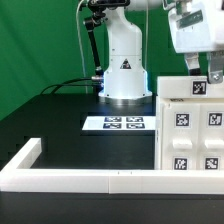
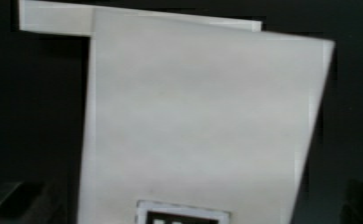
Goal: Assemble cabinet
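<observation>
The cabinet's large white box body [image 1: 190, 140] stands at the exterior view's right, and its front shows several square tags. On top of it lies a white panel [image 1: 197, 88] with one tag. My gripper [image 1: 203, 70] hangs just above that panel, its dark fingers spread to either side. In the wrist view the long white panel [image 2: 196, 110] fills the picture, with a tag [image 2: 181, 213] at its near end. One dark finger [image 2: 7, 200] shows apart from the panel's edge. The jaws are open and hold nothing.
The long low white rim bar [image 1: 70, 178] runs along the front and turns up at the exterior view's left. The marker board [image 1: 115, 124] lies flat in front of the robot's white base [image 1: 124, 70]. A green backdrop stands behind the black table.
</observation>
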You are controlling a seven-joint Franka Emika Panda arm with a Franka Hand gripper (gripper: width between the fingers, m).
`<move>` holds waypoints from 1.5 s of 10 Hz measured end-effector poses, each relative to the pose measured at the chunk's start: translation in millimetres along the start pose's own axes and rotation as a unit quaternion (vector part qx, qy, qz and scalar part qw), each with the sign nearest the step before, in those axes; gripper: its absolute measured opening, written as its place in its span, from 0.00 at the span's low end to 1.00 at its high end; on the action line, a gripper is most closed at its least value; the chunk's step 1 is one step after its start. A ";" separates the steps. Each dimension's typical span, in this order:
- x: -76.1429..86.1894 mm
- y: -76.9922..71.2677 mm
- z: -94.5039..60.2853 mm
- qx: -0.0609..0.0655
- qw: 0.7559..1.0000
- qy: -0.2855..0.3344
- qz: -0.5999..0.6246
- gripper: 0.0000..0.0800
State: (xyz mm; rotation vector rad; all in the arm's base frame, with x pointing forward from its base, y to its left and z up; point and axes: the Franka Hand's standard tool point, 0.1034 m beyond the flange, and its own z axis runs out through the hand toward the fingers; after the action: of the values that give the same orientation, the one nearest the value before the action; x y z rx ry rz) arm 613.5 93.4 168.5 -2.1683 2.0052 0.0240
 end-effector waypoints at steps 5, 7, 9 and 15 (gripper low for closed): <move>-7.6 -3.9 -14.3 0.012 1.000 -0.010 -0.023 1.00; -10.5 -11.5 -9.6 0.010 0.989 -0.001 -0.148 1.00; -14.0 -14.7 -10.5 0.009 0.956 0.000 -0.293 1.00; -12.0 -16.9 -8.6 0.000 0.852 -0.005 -0.523 1.00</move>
State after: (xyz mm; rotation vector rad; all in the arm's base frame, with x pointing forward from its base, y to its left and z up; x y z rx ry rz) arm 628.2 105.1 180.8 -2.9072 0.5757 -0.1140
